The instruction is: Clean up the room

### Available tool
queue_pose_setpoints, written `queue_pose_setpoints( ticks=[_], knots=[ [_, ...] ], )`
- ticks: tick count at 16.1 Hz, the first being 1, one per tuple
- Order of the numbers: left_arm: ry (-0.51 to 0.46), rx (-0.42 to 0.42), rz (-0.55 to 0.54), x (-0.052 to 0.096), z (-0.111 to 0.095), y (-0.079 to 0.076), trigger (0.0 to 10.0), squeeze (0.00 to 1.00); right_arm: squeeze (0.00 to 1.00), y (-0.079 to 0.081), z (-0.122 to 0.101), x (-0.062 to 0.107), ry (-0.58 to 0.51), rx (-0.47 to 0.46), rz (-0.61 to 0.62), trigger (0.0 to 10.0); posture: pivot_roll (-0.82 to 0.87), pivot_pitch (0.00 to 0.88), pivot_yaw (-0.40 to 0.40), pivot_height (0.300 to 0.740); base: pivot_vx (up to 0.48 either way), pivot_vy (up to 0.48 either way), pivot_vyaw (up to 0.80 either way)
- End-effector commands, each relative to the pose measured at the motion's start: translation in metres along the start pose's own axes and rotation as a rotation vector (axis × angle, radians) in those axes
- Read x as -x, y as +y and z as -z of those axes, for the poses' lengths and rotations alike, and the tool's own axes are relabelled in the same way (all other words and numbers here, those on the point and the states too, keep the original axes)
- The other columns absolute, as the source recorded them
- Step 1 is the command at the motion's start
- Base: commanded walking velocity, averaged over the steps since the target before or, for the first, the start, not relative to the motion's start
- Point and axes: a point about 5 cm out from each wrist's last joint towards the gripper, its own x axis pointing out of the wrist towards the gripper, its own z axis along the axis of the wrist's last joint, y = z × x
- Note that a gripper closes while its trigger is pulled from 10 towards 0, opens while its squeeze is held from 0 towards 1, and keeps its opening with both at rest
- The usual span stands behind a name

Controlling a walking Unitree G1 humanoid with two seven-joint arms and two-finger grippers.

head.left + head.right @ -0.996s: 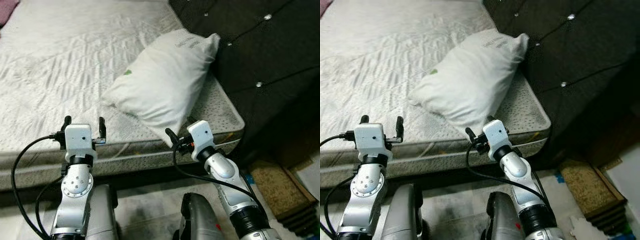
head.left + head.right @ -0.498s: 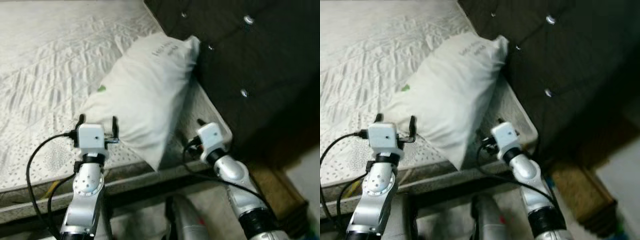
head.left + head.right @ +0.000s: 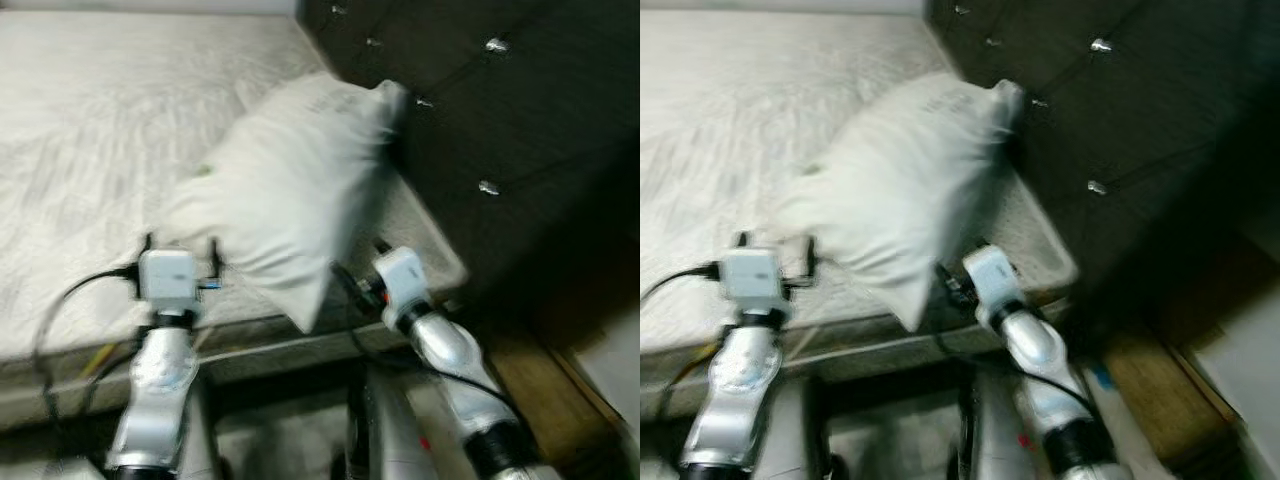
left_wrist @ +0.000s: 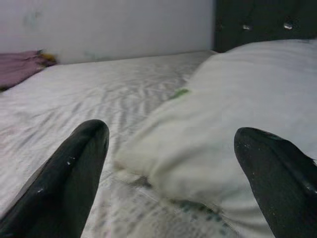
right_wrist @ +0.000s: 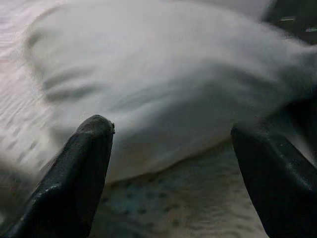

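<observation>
A white pillow (image 3: pixel 290 190) lies on the bare mattress (image 3: pixel 80 150), its far end leaning against the dark headboard. My left gripper (image 3: pixel 180 244) is open at the bed's near edge, just left of the pillow's near corner. My right gripper (image 3: pixel 357 258) is open too, right beside that corner on its right. In the left wrist view the pillow (image 4: pixel 237 129) sits ahead between the open left gripper (image 4: pixel 171 131) fingers. Seen from the right wrist, the pillow (image 5: pixel 173 74) bulges close in front of the open right gripper (image 5: pixel 173 126). Both head views are blurred.
A dark tufted headboard (image 3: pixel 500 120) rises along the bed's right side. A purple cloth (image 4: pixel 20 69) lies at the far end of the mattress by a white wall (image 4: pixel 124 25). A low brown wooden piece of furniture stands on the floor to the right, below the bed's corner.
The whole head view has shifted and blurred, so the camera moved. The pillow now sits closer between the two grippers. Both grippers stay open.
</observation>
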Motion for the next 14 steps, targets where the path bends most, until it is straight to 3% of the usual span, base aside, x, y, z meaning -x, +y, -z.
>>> queue_pose_setpoints(
  ticks=[1, 4, 14],
  knots=[
    [0.037, -0.017, -0.020, 0.0052, 0.0085, 0.0057, 10.0, 0.00, 0.00, 0.0055, -0.0064, -0.0048, -0.025, 0.016, -0.031, 10.0, -0.04, 0.136, -0.104, 0.539, 0.000, 0.000, 0.78],
    [0.037, -0.016, -0.021, 0.0053, 0.0084, 0.0049, 10.0, 0.00, 0.00, 0.0053, -0.0062, -0.0047, -0.024, 0.017, -0.032, 10.0, -0.04, 0.138, -0.105, 0.539, 0.000, 0.000, 0.77],
    [0.016, -0.010, -0.003, 0.0040, 0.0056, 0.0035, 10.0, 0.00, 0.00, 0.0034, -0.0051, -0.0063, -0.016, -0.007, -0.020, 10.0, -0.05, 0.151, -0.105, 0.519, 0.000, 0.000, 0.00]
  ],
)
